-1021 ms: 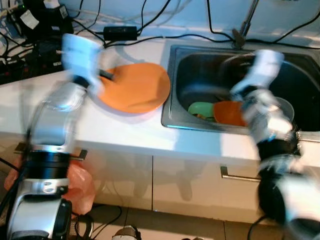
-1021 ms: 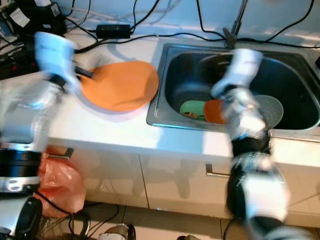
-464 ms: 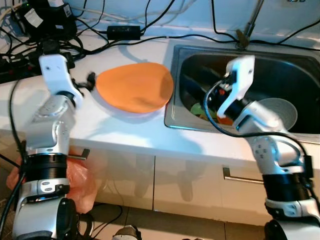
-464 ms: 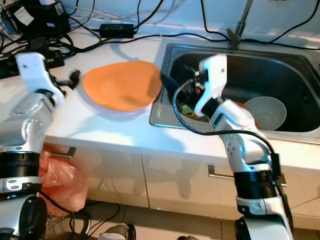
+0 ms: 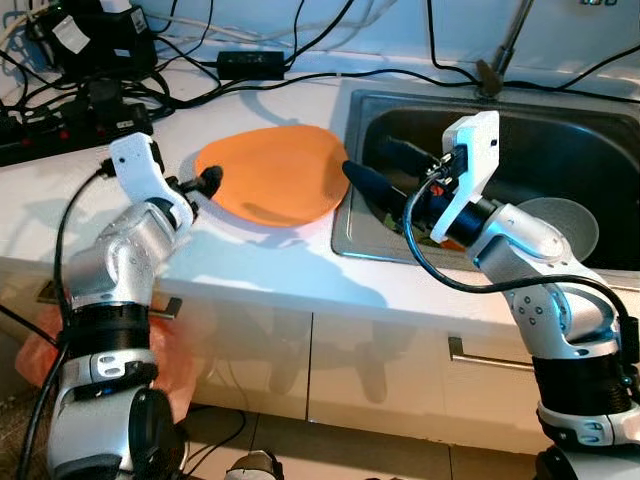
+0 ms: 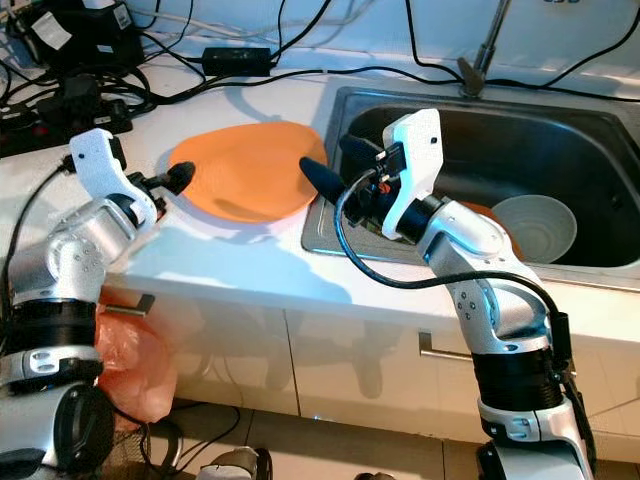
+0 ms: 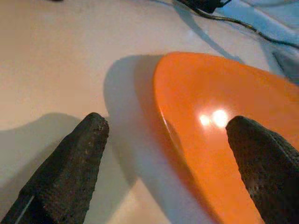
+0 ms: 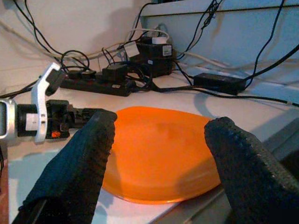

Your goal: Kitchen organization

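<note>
A large orange plate (image 5: pixel 270 175) lies on the white counter (image 5: pixel 250 260), just left of the steel sink (image 5: pixel 345 215). My left gripper (image 5: pixel 204 184) is open at the plate's left edge; in the left wrist view the plate's rim (image 7: pixel 187 140) lies between its two spread fingers (image 7: pixel 70 177). My right gripper (image 5: pixel 367 158) is open and hovers over the sink's left rim, pointing at the plate's right edge (image 8: pixel 159 154). Neither gripper holds anything. A white bowl (image 6: pixel 535 225) and an orange dish (image 6: pixel 492 213) sit in the sink, partly behind my right arm.
Black cables, a power strip (image 8: pixel 93 84) and a power adapter (image 5: pixel 250 65) crowd the back of the counter. The faucet (image 5: pixel 508 45) stands behind the sink. Below the counter are cabinet doors with a handle (image 5: pixel 490 352) and an orange plastic bag (image 5: pixel 170 375).
My right gripper has come out of the sink and swung left to the plate's right edge. My left arm has dropped, bringing its gripper to the plate's left edge.
</note>
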{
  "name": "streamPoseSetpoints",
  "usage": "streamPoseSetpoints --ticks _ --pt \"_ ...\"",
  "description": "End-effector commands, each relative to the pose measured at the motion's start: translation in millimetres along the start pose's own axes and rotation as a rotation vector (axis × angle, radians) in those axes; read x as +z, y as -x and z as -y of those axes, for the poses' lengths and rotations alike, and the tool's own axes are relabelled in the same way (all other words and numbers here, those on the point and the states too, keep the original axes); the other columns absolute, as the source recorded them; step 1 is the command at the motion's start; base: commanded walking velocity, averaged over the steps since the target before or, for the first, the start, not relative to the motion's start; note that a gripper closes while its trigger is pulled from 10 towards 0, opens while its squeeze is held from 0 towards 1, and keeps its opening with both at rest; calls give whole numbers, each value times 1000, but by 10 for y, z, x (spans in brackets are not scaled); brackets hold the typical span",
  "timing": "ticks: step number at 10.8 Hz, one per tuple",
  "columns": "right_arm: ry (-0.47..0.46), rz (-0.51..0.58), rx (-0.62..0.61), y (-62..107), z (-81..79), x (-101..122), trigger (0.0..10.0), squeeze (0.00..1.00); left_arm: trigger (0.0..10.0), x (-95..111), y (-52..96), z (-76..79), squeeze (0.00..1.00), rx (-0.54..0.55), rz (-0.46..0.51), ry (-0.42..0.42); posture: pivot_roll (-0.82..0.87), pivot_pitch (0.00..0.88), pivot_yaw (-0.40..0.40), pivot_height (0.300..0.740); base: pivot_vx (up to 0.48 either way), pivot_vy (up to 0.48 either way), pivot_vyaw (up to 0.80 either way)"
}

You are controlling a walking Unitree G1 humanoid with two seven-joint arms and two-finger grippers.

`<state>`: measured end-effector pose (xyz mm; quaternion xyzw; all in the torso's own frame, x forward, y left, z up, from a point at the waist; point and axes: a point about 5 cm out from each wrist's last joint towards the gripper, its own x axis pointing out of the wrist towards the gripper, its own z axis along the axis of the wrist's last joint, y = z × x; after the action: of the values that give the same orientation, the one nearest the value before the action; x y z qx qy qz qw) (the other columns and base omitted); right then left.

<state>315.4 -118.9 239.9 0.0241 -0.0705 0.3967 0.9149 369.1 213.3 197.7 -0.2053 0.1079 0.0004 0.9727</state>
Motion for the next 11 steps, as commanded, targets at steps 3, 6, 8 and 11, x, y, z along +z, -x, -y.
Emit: streamPoseSetpoints --ticks 3,6,8,11 --pt "-5 1 30 -2 -50 39 10000 0 10000 -119 -35 50 0 -46 -109 161 142 87 9 740 0 0 0" --pt "-9 12 16 -25 -24 64 10000 0 10000 -224 -55 106 0 -85 -189 312 141 77 12 740 0 0 0" --pt "-13 15 17 -24 -16 80 10000 0 10000 -314 -46 128 0 -102 -242 426 141 76 8 740 0 0 0" --pt "-13 -60 112 35 -103 -9 10000 0 7020 -363 -32 142 0 -114 -271 462 144 78 6 740 0 0 0"
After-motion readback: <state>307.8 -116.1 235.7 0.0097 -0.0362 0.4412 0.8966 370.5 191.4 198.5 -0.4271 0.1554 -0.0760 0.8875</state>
